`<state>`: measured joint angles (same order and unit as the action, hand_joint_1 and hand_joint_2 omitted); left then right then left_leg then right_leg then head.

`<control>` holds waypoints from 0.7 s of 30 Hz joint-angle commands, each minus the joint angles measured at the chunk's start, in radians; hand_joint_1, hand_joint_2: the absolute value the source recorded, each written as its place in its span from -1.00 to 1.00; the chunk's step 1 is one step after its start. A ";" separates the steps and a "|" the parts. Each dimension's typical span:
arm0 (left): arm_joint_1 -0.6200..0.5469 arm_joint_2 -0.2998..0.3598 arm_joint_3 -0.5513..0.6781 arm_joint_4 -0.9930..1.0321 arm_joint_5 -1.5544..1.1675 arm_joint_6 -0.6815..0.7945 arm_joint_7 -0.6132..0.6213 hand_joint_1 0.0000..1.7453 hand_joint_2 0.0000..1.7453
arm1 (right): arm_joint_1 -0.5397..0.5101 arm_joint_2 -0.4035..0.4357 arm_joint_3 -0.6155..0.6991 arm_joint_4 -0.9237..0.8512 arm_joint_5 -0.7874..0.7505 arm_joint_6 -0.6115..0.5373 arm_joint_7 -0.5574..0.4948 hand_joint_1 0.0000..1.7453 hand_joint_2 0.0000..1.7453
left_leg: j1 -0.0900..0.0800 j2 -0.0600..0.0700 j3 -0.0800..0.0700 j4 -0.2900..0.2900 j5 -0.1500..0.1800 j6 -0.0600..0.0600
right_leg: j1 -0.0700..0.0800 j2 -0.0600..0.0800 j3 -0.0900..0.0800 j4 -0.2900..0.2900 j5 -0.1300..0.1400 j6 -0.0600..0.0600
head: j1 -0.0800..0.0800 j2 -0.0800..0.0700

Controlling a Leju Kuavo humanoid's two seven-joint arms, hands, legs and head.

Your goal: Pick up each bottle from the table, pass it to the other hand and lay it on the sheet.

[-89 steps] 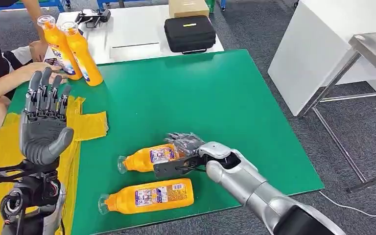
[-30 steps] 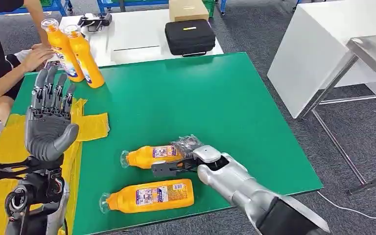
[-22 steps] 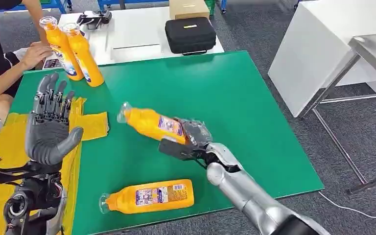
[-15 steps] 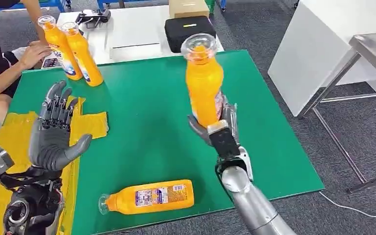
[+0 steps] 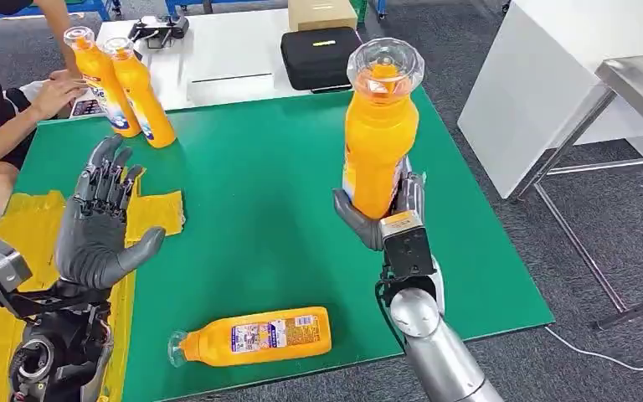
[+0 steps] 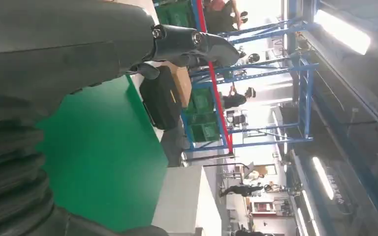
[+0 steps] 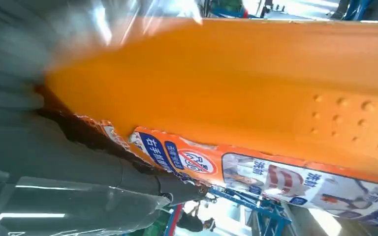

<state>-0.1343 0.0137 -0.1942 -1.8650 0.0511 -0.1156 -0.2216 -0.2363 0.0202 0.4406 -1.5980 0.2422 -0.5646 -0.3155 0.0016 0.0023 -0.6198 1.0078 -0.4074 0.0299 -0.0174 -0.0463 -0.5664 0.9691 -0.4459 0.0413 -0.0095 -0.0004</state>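
My right hand (image 5: 383, 219) grips an orange bottle (image 5: 374, 142) by its base and holds it upright above the green table (image 5: 285, 167), clear cap up. Seen from the right wrist, the orange bottle (image 7: 256, 93) and its label run across the picture. My left hand (image 5: 99, 222) is raised at the left, fingers pointing up and spread, holding nothing. A second orange bottle (image 5: 255, 335) lies on its side near the table's front edge. The yellow sheet (image 5: 155, 213) lies at the table's left side, partly behind my left hand.
Two more orange bottles (image 5: 121, 84) stand upright at the table's far left corner, beside a person's arm (image 5: 17, 109). A black case (image 5: 322, 54) and a cardboard box (image 5: 322, 12) sit on the white table beyond. A white cabinet (image 5: 552, 75) stands right.
My right hand has lifted the bottle off the table, turned it upright and raised it. My left hand has tilted slightly to the right.
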 commanded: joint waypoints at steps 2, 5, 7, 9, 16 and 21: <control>-0.035 0.018 -0.025 0.029 -0.001 0.000 0.005 -1.00 1.00 | -0.016 -0.003 -0.014 0.004 -0.006 -0.003 -0.001 1.00 1.00 | 0.001 0.000 0.002 0.000 -0.001 -0.001 | 0.000 0.002 0.002 -0.001 -0.001 -0.002 | 0.000 0.000; -0.042 0.031 -0.034 0.034 -0.004 -0.001 0.012 -1.00 1.00 | -0.026 -0.011 -0.004 0.016 -0.021 -0.020 -0.022 1.00 1.00 | 0.001 0.000 0.003 0.000 -0.001 -0.002 | 0.000 0.003 0.004 -0.001 -0.002 -0.002 | 0.000 0.000; -0.045 0.035 -0.036 0.039 -0.003 -0.002 0.011 -1.00 1.00 | -0.027 -0.016 -0.001 0.018 -0.019 -0.022 -0.023 1.00 1.00 | 0.001 0.000 0.007 0.000 -0.003 -0.003 | 0.000 0.005 0.008 -0.001 -0.003 -0.004 | 0.000 0.000; -0.050 0.043 -0.040 0.056 -0.002 -0.004 0.010 -1.00 1.00 | -0.025 -0.014 0.002 0.021 -0.025 -0.022 -0.019 1.00 1.00 | 0.001 -0.001 0.003 0.000 -0.001 -0.002 | 0.000 0.003 0.004 -0.001 -0.001 -0.002 | 0.000 0.000; -0.107 0.050 -0.106 0.106 0.021 -0.067 0.030 -1.00 1.00 | -0.081 -0.010 0.100 0.112 -0.017 0.038 -0.035 1.00 1.00 | 0.001 0.000 0.004 0.000 -0.001 -0.002 | 0.001 0.003 0.004 -0.001 -0.001 -0.002 | 0.000 0.000; -0.263 0.013 -0.255 0.190 0.087 -0.143 0.070 -1.00 1.00 | -0.354 0.065 0.393 0.480 0.143 0.408 0.143 1.00 1.00 | 0.001 0.005 0.002 0.001 -0.001 -0.002 | 0.001 0.009 0.002 0.001 0.001 -0.003 | 0.000 0.000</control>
<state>-0.2121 0.0359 -0.2683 -1.8284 0.1058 -0.2432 -0.1880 -0.3128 0.0202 0.5186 -1.5345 0.3023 -0.3967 -0.2423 0.0016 0.0036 -0.6220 1.0078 -0.4072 0.0298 -0.0172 -0.0454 -0.5682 0.9697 -0.4446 0.0415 -0.0095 -0.0004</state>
